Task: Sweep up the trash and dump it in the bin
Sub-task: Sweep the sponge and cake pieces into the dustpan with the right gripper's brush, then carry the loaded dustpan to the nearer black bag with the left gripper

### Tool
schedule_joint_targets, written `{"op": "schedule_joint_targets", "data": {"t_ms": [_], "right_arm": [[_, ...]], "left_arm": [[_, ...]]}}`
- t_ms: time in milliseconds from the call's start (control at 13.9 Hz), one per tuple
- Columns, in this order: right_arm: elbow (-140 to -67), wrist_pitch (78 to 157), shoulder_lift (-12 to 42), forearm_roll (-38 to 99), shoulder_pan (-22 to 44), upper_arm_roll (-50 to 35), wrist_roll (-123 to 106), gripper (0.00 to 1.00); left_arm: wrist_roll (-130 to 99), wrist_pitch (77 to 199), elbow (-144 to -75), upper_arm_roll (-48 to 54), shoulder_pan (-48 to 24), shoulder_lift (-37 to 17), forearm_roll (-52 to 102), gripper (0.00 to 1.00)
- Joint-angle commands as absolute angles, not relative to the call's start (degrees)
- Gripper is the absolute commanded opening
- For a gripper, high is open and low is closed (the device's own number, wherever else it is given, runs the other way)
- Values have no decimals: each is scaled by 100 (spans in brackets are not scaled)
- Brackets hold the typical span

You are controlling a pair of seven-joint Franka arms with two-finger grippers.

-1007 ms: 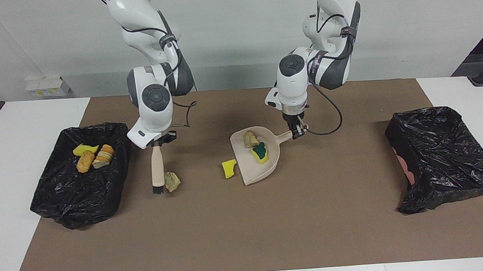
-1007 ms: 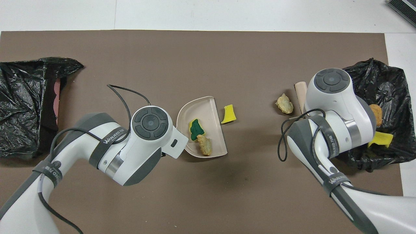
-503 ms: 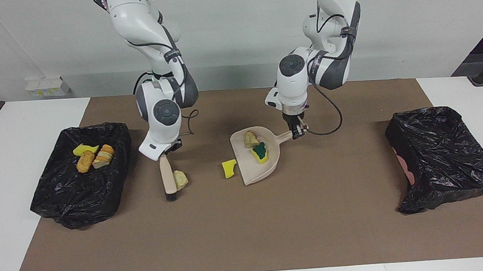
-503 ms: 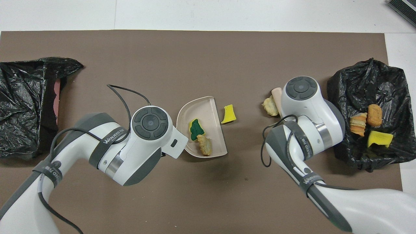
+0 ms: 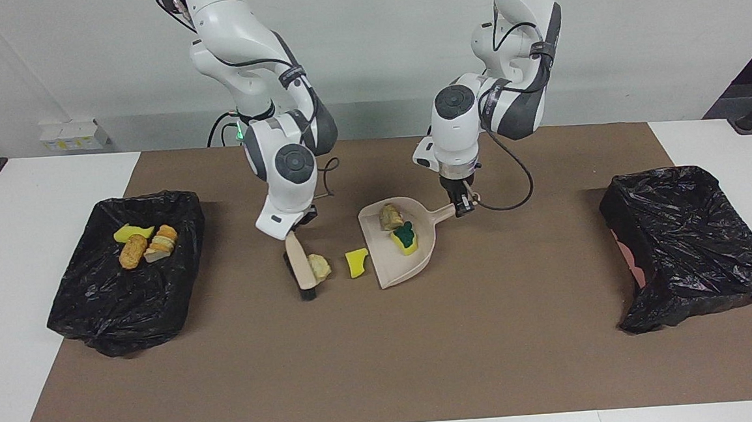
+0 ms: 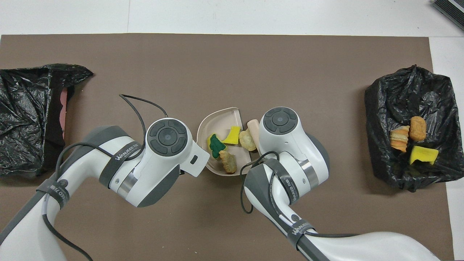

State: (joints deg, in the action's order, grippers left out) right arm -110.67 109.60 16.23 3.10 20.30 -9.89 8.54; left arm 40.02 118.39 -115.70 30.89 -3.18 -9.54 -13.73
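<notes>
**Brush pressed to a cream lump at the dustpan's mouth**

Taking the facing view from its left edge: a black-lined bin (image 5: 122,279) sits at the right arm's end of the table and holds three bits of trash – a yellow sponge chunk (image 5: 130,233), a golden-brown piece (image 5: 133,250) and a layered bread-like piece (image 5: 161,242).

Next, the right gripper (image 5: 295,227) is clenched on the handle of the beige brush (image 5: 301,264), which slants down to the brown mat (image 5: 384,341), its black bristles on the mat. A pale cream lump (image 5: 319,267) touches the brush on the side toward the dustpan. Just beside the lump lies a small yellow sponge piece (image 5: 355,262), right at the open edge of the beige dustpan (image 5: 400,262).

In the pan rest a cream lumpy piece (image 5: 389,216) and a yellow sponge with a green top (image 5: 405,236). The left gripper (image 5: 462,204) is clamped on the dustpan's handle – the pan lies flat on the mat.

At the left arm's end sits a second black-lined bin (image 5: 688,244); whether it holds anything cannot be told.
</notes>
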Motion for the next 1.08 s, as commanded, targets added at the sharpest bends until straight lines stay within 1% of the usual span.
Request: {"op": "schedule_joint_targets", "data": {"t_ms": [0,216,288,503,791,1007], "right_arm": [[-11109,11380,1582,1394,2223,-993,817,0],[-11039,11435,1626,1547,2233,-993,914,0],[-11039,11400,1617,1529,2145,-976,914,0],[-10838,10971,1556,1398,1785,-932,870,0],[-10749,10294,1100,731,1495,-932,914,0],[-10854,10029,722,677,1564,-940,1377,0]], "left_arm": [[4358,11962,-11786,3076,-237,-765,-1459,0],[4841,12049,-11751,3050,-132,-809,-1450,0],[4965,12119,-11742,2928,-132,-817,-1450,0],[5685,12427,-11768,2778,-97,-853,-1380,0],[6256,12480,-11760,2646,0,-914,-792,0],[6651,12454,-11716,2462,9,-914,-582,0]]}}
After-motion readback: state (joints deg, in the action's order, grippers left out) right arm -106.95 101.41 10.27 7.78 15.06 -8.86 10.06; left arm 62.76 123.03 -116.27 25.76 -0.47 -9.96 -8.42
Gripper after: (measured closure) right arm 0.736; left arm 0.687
